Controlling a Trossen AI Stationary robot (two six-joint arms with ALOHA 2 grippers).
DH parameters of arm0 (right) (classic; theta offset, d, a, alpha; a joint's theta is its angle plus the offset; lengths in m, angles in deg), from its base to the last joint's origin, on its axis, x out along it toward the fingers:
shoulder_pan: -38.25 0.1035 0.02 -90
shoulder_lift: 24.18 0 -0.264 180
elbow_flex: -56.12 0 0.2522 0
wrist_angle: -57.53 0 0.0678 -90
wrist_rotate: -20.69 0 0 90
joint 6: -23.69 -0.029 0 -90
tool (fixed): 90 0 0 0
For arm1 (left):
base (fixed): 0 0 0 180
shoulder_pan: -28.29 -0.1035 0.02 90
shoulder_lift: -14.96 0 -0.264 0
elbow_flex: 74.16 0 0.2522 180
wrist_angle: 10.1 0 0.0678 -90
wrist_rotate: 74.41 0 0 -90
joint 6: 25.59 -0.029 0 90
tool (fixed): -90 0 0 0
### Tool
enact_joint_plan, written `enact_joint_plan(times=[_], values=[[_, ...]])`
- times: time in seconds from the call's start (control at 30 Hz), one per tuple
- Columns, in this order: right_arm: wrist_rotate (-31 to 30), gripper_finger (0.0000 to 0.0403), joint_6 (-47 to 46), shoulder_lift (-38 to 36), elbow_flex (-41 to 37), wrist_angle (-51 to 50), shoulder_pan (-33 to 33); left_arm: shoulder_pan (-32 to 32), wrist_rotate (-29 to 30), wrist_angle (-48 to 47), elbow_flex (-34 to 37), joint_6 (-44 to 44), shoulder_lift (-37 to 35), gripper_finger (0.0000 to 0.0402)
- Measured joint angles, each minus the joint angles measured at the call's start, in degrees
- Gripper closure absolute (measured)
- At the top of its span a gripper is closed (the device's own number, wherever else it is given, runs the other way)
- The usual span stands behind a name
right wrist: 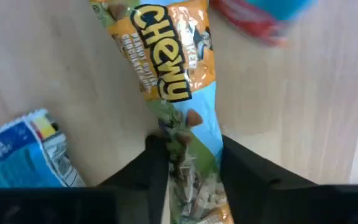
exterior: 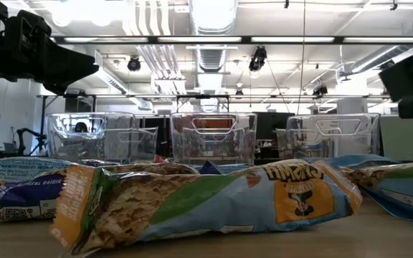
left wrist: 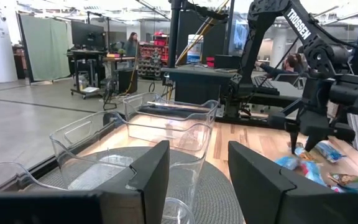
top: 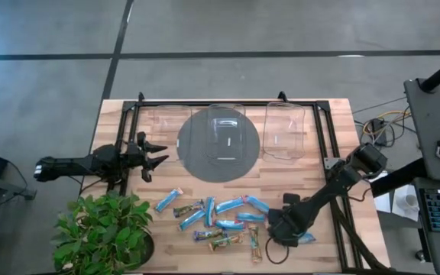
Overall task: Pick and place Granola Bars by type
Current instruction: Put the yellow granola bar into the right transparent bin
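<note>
Several granola bars [top: 220, 218] lie loose on the near part of the wooden table, some bright blue, some brown or multicoloured; they fill the foreground of the low view [exterior: 206, 201]. My right gripper [top: 286, 220] points down at the right end of this heap and is shut on an orange-and-blue "Chewy" bar [right wrist: 169, 68]. My left gripper [top: 155, 153] hovers open at the table's left, beside the grey round mat [top: 218, 145]. In its wrist view [left wrist: 197, 180] it faces the clear bins and holds nothing. My right gripper has the Chewy bar near its middle [right wrist: 188, 149], pinched between the two fingers [right wrist: 157, 168], one on each long edge. The fingers come from above, pointing down. The wrapper narrows between them, and the rest of the bar lies flat on the table.
Three clear plastic bins [top: 170, 122] [top: 228, 134] [top: 285, 130] stand in a row along the far side, the middle one on the grey mat. A potted plant [top: 105, 229] fills the near left corner. Another blue bar [right wrist: 17, 155] lies close beside my right gripper.
</note>
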State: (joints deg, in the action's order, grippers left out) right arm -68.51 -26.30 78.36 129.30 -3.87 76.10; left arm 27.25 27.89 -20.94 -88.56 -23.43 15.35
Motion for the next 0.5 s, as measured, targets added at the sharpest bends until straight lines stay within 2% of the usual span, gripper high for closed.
enact_joint_plan(times=[0.13,0.27,0.3,0.37,0.5], values=[[0.6,0.0332,-0.8,-3.3,2.7,0.0,0.0,0.0,0.0,0.0,0.0,0.0,0.0,0.0254],[-1.6,0.0334,-9.3,-9.9,5.2,-0.3,0.5,0.0,0.0,0.0,0.0,0.0,0.0,0.0254],[-4.4,0.0333,-13.1,-12.0,5.6,-0.4,0.5,0.0,0.0,0.0,0.0,0.0,0.0,0.0255],[-14.5,0.0331,-24.5,-16.6,6.0,-3.3,0.0,0.0,0.0,0.0,0.0,0.0,0.0,0.0254],[-35.2,0.033,-55.1,-26.5,3.3,-11.3,-4.3,0.0,0.0,0.0,0.0,0.0,0.0,0.0254]])
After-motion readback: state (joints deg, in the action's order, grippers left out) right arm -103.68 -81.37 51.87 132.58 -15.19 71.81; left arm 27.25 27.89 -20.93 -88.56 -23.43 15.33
